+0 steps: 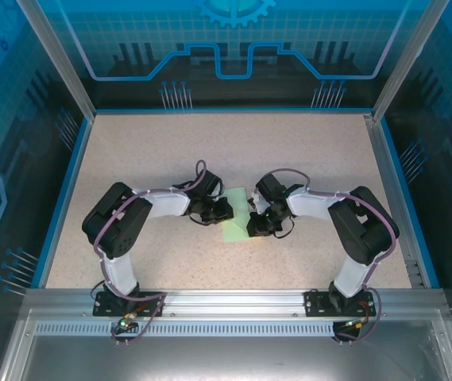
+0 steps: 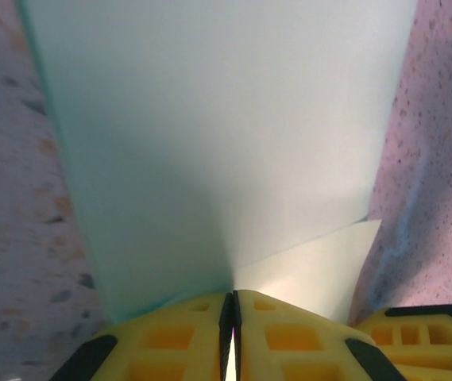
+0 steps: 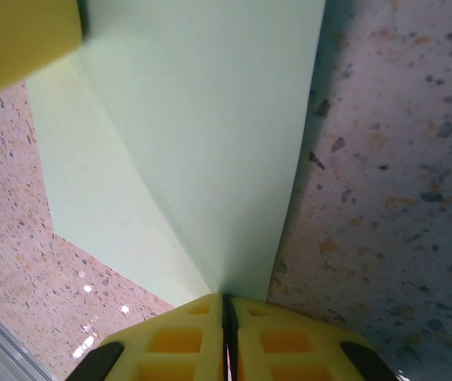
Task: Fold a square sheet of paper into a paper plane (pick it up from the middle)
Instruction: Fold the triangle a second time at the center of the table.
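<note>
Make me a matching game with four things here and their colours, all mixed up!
Things:
1 paper
2 fingers
3 table
4 back wall

Colours:
a yellow
b blue
c pale green
d speckled beige

Pairs: 1-c, 2-a, 3-d, 4-b

Left tool (image 1: 224,211) and right tool (image 1: 253,225) face each other closely, jaws pinched tight.
</note>
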You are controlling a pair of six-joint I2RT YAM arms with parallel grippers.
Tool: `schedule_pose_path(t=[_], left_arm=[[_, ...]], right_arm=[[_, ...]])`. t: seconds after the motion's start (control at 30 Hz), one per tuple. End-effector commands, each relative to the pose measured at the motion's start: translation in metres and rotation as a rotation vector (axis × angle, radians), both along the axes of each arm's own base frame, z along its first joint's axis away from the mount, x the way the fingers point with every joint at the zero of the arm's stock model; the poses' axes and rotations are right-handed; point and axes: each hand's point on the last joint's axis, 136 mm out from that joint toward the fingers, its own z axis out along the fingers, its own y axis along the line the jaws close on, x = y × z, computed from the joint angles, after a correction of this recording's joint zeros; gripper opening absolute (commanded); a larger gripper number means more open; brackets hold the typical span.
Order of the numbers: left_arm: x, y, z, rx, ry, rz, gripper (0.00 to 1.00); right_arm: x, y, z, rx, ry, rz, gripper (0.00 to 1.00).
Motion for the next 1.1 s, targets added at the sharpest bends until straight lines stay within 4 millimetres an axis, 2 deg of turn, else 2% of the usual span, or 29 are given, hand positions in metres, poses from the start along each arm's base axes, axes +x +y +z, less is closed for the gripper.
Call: schedule_pose_path(t=[0.0,0.2,0.33,0.43,0.53,0.6,0.67,0.73,0.83,0.93,1.07], left_arm=[[0.013,0.059,-0.019,0.231,-0.01,0.104,0.14],[0.03,0.07,0.001,0.285,-0.065,0.107,0.14],[0.039,0.072,0.028,0.274,-0.122,0.115,0.17],[0.038,0.067,0.046,0.225,-0.147,0.119,0.22],[0.03,0.06,0.055,0.146,-0.15,0.124,0.29],[0.023,0.056,0.057,0.092,-0.146,0.125,0.32],[0.017,0.049,0.061,0.028,-0.147,0.12,0.35],[0.012,0.043,0.064,-0.034,-0.14,0.121,0.38],[0.008,0.035,0.064,-0.105,-0.125,0.122,0.41],[0.004,0.027,0.062,-0.165,-0.102,0.118,0.43],[0.002,0.016,0.055,-0.23,-0.066,0.11,0.44]], right_arm=[[-0.034,-0.051,-0.05,-0.268,0.115,-0.015,0.1],[-0.03,-0.046,-0.046,-0.252,0.104,-0.018,0.1],[-0.018,-0.033,-0.032,-0.197,0.066,-0.023,0.11],[0.007,-0.01,-0.001,-0.1,-0.019,-0.038,0.14],[0.033,0.007,0.037,-0.002,-0.128,-0.067,0.24],[0.047,0.014,0.057,0.051,-0.19,-0.084,0.32],[0.059,0.015,0.068,0.075,-0.238,-0.1,0.37],[0.07,0.012,0.07,0.076,-0.265,-0.109,0.4],[0.08,0.005,0.062,0.075,-0.266,-0.114,0.42],[0.085,0.001,0.052,0.076,-0.261,-0.11,0.45],[0.088,0.0,0.041,0.094,-0.225,-0.111,0.44]])
